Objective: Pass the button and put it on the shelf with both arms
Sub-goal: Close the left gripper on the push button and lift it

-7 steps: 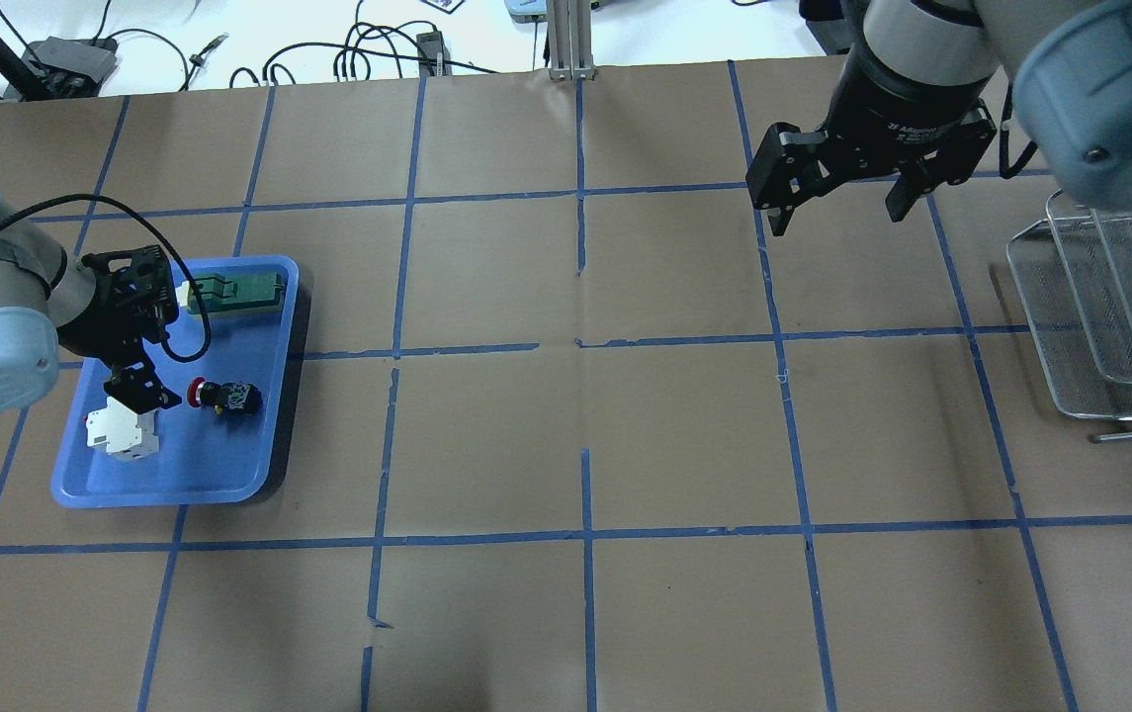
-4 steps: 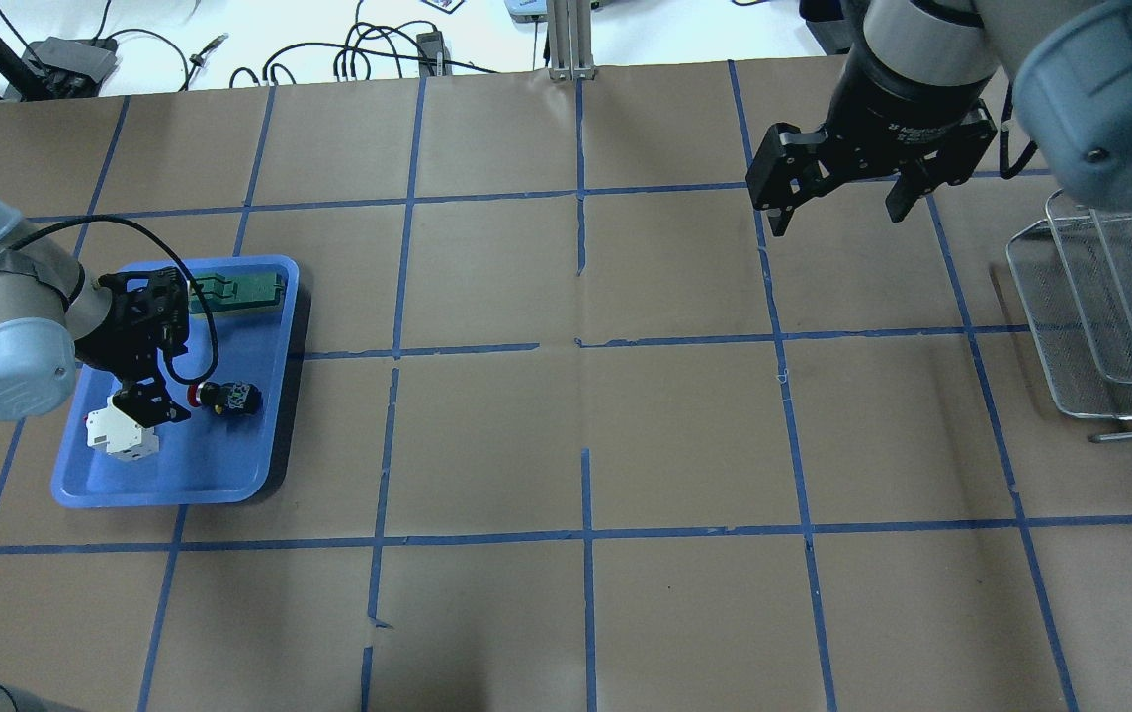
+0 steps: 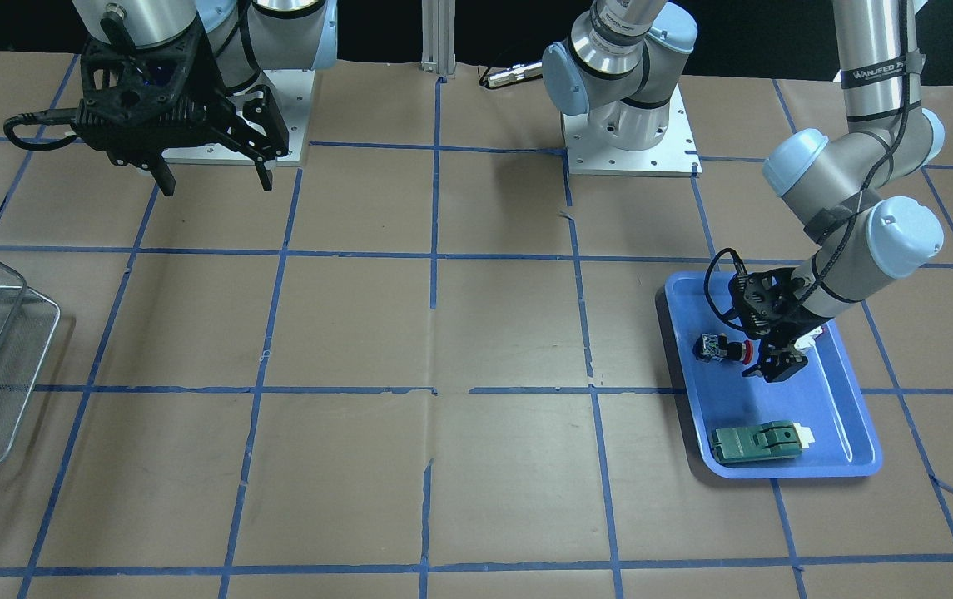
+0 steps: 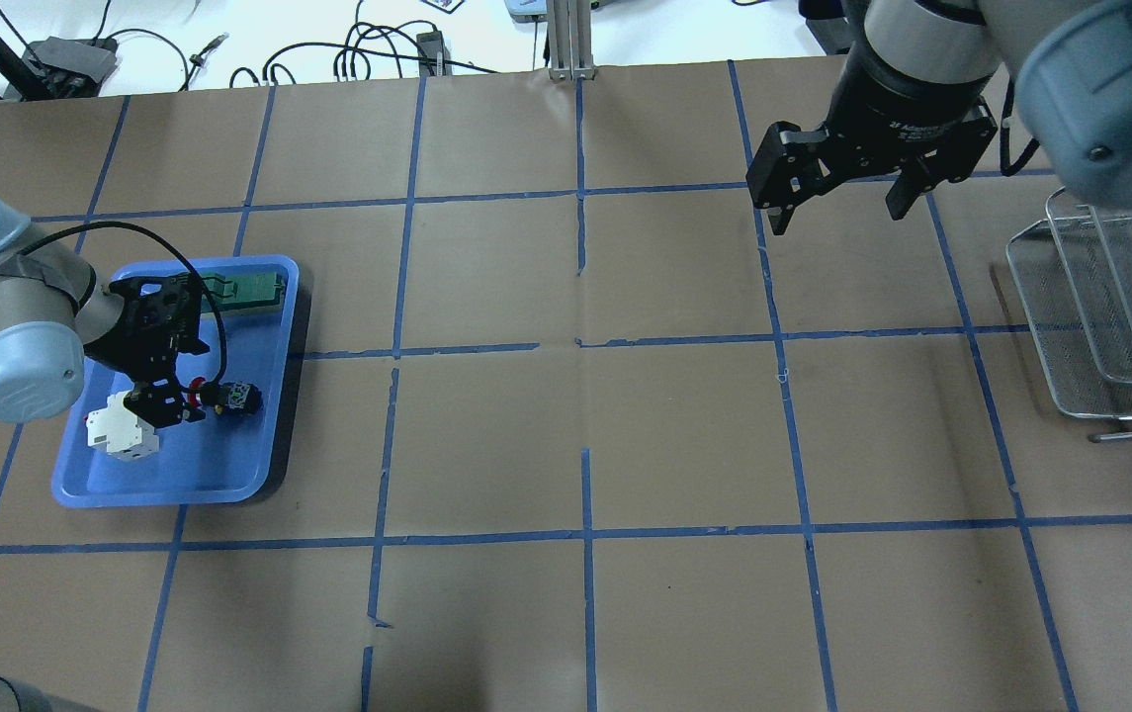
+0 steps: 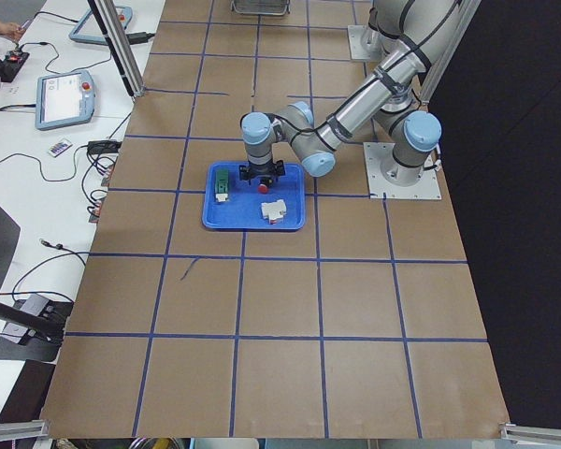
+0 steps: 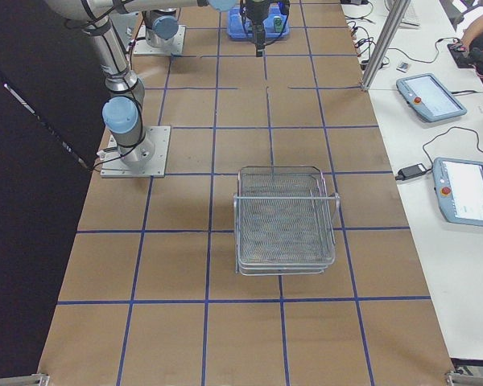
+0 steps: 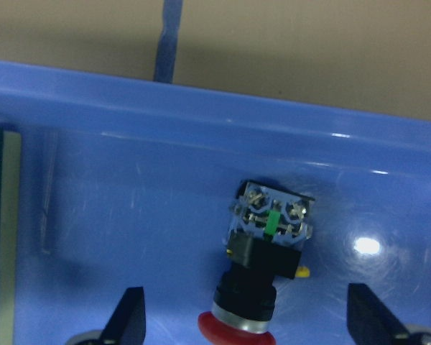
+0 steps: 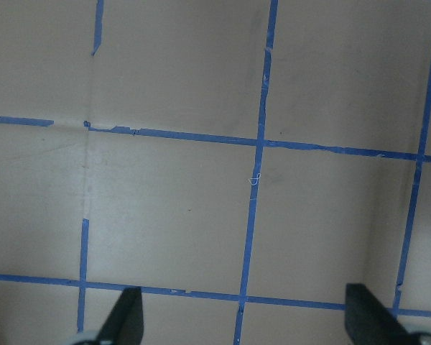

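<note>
Approach: within the last second my left gripper (image 7: 248, 322) slid from the white breaker (image 4: 121, 431) to the button (image 7: 269, 237), which lies in the blue tray (image 4: 170, 494). Jaws wide, red cap between them, no contact. Closing comes next, I judge. Right gripper (image 4: 832, 203) open, waiting.

A black band (image 3: 874, 73) around the left arm (image 3: 846, 170) reads "WANJEED".
</note>
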Controlling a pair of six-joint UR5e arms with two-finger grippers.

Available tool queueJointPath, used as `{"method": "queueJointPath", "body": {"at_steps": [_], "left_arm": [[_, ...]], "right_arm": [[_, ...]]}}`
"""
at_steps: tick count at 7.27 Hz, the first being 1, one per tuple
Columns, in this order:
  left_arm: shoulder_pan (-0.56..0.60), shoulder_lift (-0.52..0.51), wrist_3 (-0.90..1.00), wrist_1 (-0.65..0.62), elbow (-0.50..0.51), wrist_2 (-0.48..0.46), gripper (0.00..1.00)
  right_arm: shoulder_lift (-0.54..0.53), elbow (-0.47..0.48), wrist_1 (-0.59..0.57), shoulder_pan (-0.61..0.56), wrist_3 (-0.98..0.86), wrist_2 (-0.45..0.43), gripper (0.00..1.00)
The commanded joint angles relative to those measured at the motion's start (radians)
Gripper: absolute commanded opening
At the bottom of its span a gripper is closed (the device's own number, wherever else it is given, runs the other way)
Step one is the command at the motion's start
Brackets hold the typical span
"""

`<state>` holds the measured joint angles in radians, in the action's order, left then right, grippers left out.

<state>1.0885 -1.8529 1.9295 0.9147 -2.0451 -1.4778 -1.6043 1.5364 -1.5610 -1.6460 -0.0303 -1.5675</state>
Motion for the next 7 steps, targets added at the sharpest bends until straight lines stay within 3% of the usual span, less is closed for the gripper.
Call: {"method": "queueJointPath", "body": {"at_steps": [1, 5, 7], "left_arm": [[0.001, -0.005, 0.023, -0.008, -0.007, -0.002, 1.0], [-0.004, -0.026, 0.025, -0.059, -0.03, -0.001, 1.0], [-0.005, -0.026, 0.092, -0.063, -0.03, -0.001, 0.65]], "right_arm": [[-0.017, 0.004, 0.016, -0.003, -0.005, 0.004, 1.0], [-0.049, 0.013, 0.004, 0.0, 0.009, 0.027, 1.0], [-0.052, 0.016, 0.015, 0.0, 0.01, 0.014, 1.0]]}}
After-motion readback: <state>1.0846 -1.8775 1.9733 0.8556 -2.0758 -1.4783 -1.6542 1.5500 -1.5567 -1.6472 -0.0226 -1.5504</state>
